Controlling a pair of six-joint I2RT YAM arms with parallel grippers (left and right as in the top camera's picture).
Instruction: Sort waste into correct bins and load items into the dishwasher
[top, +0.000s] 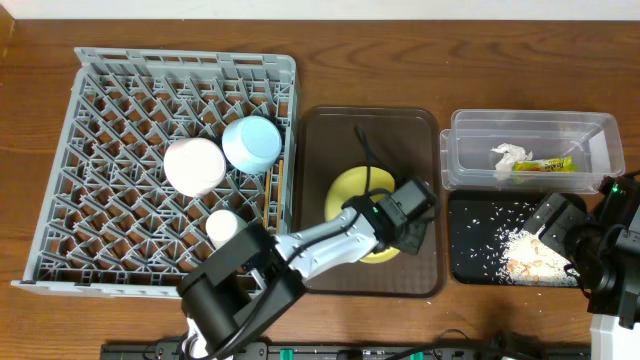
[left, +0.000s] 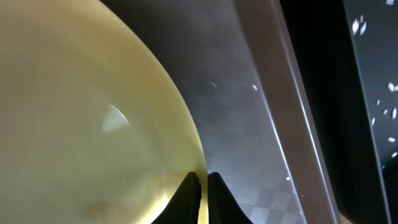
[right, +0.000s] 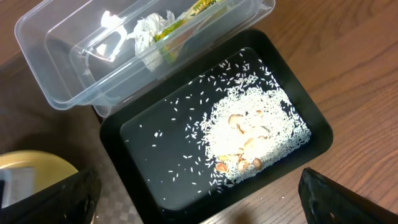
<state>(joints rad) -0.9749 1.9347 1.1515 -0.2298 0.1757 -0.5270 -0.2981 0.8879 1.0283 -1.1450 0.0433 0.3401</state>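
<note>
The left fingers (left: 191, 200) are nearly closed, seemingly pinching the right rim of the yellow plate (left: 81, 106), which lies on the brown tray (top: 328, 140). The dish rack (top: 120, 110) stands to its left. The right fingers (right: 62, 199) gape empty over the black tray (right: 143, 163).

We count one dish rack (top: 120, 120), one pink bowl (top: 195, 165), one blue bowl (top: 251, 143), one cup (top: 222, 226), one plate (top: 352, 190), one brown tray (top: 330, 140), one tub (top: 470, 140), one black tray (top: 475, 235), one napkin (top: 509, 156), one wrapper (top: 545, 166).

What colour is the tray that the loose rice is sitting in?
Black; the tray and its rice show best in the right wrist view.
</note>
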